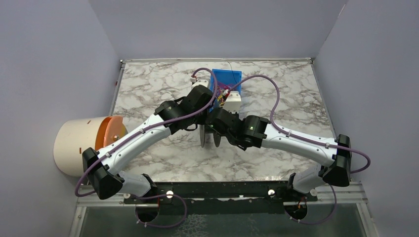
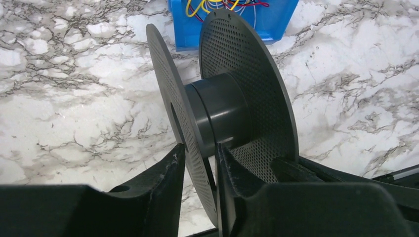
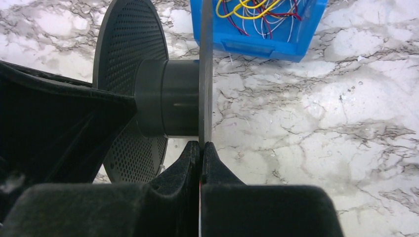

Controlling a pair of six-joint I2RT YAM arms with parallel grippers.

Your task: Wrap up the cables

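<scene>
Over the marble, right tool [image 3: 201,148] clamped on a spool [image 3: 168,96] flange, left tool closing around the other

Bright, even overhead light, soft shadows; near pincer fingers [image 2: 168,197] slightly blurred.

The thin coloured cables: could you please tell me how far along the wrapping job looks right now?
Done: the black perforated plastic spool is held above the marble table, the left gripper closing around one flange and the right gripper clamped on the other. Left: all the winding. The spool's core is bare, and the thin yellow, red and white cables lie tangled in the blue plastic bin.
</scene>
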